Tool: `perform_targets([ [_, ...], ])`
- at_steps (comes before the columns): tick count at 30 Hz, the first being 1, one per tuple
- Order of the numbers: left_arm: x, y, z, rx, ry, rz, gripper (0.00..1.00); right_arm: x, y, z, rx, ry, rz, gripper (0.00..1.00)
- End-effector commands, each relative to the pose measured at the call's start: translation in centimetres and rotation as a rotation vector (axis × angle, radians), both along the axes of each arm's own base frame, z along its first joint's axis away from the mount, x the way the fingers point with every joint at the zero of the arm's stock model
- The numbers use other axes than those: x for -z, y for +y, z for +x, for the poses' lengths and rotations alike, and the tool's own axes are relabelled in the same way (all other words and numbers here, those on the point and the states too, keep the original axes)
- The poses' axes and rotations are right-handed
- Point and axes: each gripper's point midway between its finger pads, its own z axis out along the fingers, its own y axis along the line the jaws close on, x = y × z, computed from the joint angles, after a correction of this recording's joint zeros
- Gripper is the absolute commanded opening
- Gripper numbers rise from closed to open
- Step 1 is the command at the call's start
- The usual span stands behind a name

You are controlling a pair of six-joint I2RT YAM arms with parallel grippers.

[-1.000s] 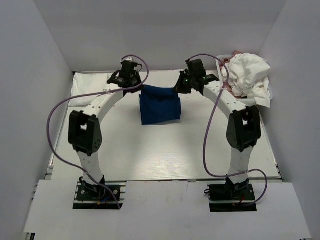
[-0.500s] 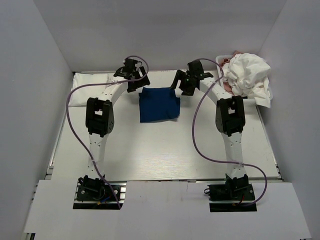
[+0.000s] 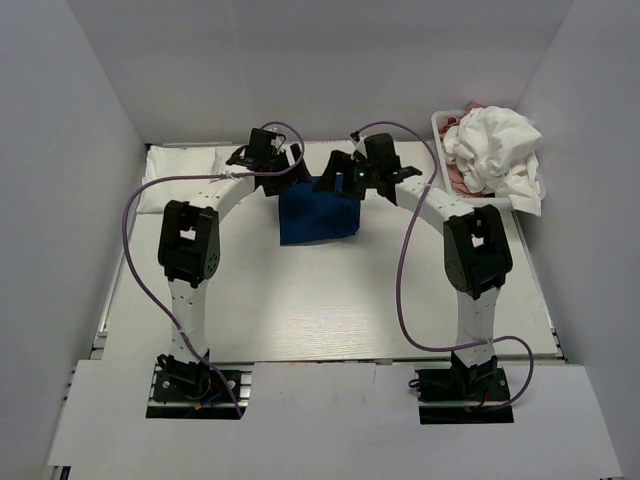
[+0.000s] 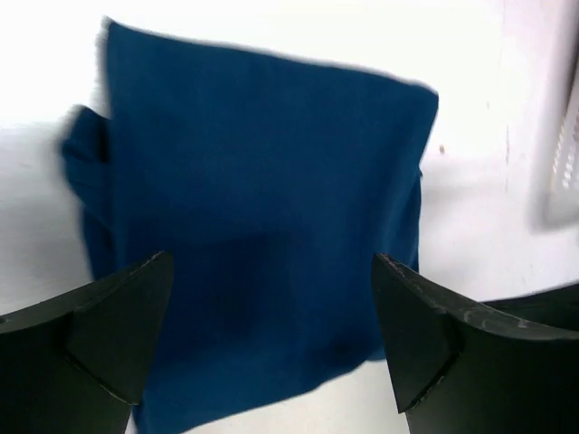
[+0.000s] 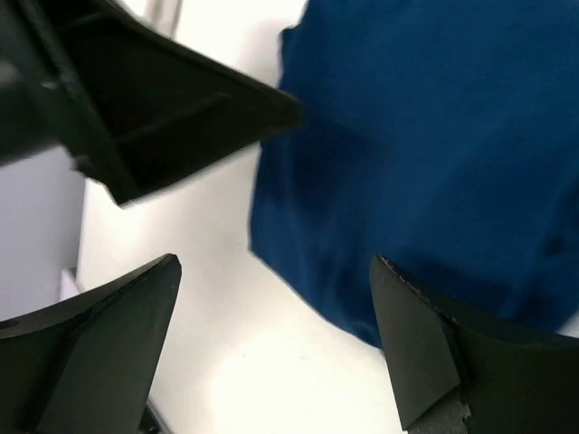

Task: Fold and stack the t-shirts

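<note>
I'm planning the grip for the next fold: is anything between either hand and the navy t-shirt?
Nothing visible. The left hand and right hand both hang open above the folded navy t-shirt, with nothing between their fingers and the cloth. The two hands sit close together, though.

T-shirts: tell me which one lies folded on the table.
The navy blue t-shirt, a flat rectangle lying alone; the white shirt and pink one are bunched in the basket.

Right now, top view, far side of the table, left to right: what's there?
White cloth → navy shirt → basket of shirts. Left gripper and right gripper overlap the navy shirt, so skipped.
</note>
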Motion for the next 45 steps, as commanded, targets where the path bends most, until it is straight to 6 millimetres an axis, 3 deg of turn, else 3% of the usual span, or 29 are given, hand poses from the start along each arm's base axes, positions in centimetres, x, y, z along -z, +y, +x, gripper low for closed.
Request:
perform_targets([
  [1, -1.2, -2.2, -0.9, 0.066, 0.001, -0.106, 1.0, 0.2, 1.7, 0.2, -0.006, 0.037, 0.138, 0.9],
  [4, 1.9, -2.1, -1.2, 0.056, 0.069, -0.093, 1.0, 2.9, 2.0, -0.4, 0.031, 0.128, 0.208, 0.9],
  [5, 2.6, -2.1, -1.2, 0.048, 0.087, -0.095, 1.0, 5.6, 1.0, -1.1, 0.072, 0.197, 0.207, 0.9],
  [7, 4.8, -2.2, -2.1, 0.058, 0.153, -0.09, 1.0, 7.8, 0.1, -1.1, 0.126, 0.247, 0.213, 0.9],
  [8, 5.3, -1.5, -2.1, 0.039, 0.17, -0.092, 1.0, 11.0, -1.8, -2.3, 0.168, 0.338, 0.189, 0.9],
  [12, 7.4, -0.5, -2.9, 0.017, 0.215, -0.07, 1.0, 16.3, -5.4, -5.6, 0.285, 0.498, 0.145, 0.9],
  [14, 7.0, -0.4, -2.8, 0.011, 0.204, -0.066, 1.0, 16.2, -5.9, -6.1, 0.283, 0.495, 0.14, 0.9],
  [17, 6.4, -0.5, -2.3, 0.019, 0.182, -0.066, 1.0, 13.9, -5.2, -5.5, 0.217, 0.398, 0.153, 0.9],
  [18, 4.3, -0.9, -1.3, 0.037, 0.135, -0.077, 1.0, 11.3, -4.6, -4.0, 0.151, 0.29, 0.133, 0.9],
  [19, 4.4, -0.9, -1.5, 0.037, 0.143, -0.075, 1.0, 11.3, -4.6, -4.0, 0.151, 0.289, 0.133, 0.9],
  [20, 3.9, -1.4, -1.5, 0.046, 0.138, -0.076, 1.0, 8.2, -4.3, -2.9, 0.136, 0.22, 0.144, 0.9],
  [21, 1.7, -1.3, -0.8, 0.052, 0.085, -0.064, 1.0, 6.6, -4.1, -2.2, 0.1, 0.143, 0.125, 0.9],
  [22, 1.0, -1.0, -0.9, 0.054, 0.079, -0.048, 1.0, 5.4, -4.0, -1.8, 0.095, 0.104, 0.118, 0.9],
  [23, 0.5, -1.3, -1.3, 0.065, 0.072, -0.035, 1.0, 2.0, -4.3, -1.2, 0.09, 0.011, 0.12, 0.9],
  [25, -1.7, -0.7, -1.6, 0.068, 0.027, -0.013, 1.0, -0.3, -4.4, -1.1, 0.062, -0.084, 0.108, 0.9],
  [27, -1.3, 0.6, -2.4, 0.034, 0.042, 0.041, 1.0, -3.8, -4.8, -1.4, 0.02, -0.205, 0.081, 0.9],
  [29, -0.6, 2.1, -3.5, -0.003, 0.067, 0.104, 1.0, -5.3, -5.8, -2.5, 0.013, -0.239, 0.034, 0.9],
  [34, 2.3, 3.2, -5.2, 0.002, 0.14, 0.166, 1.0, -4.4, -9.0, -4.4, 0.112, -0.234, -0.064, 0.9],
  [40, 6.2, 2.5, -5.5, 0.062, 0.213, 0.166, 0.97, -3.4, -11.5, -6.4, 0.197, -0.212, -0.13, 0.9],
  [43, 7.1, 1.7, -4.9, 0.098, 0.195, 0.17, 0.89, -4.0, -11.9, -7.1, 0.195, -0.218, -0.136, 0.9],
  [44, 8.2, 1.7, -4.9, 0.1, 0.214, 0.176, 0.85, -3.8, -11.9, -7.3, 0.19, -0.208, -0.141, 0.9],
  [45, 8.6, 1.2, -5.2, 0.125, 0.22, 0.189, 0.77, -3.9, -12.0, -7.4, 0.191, -0.211, -0.141, 0.9],
])
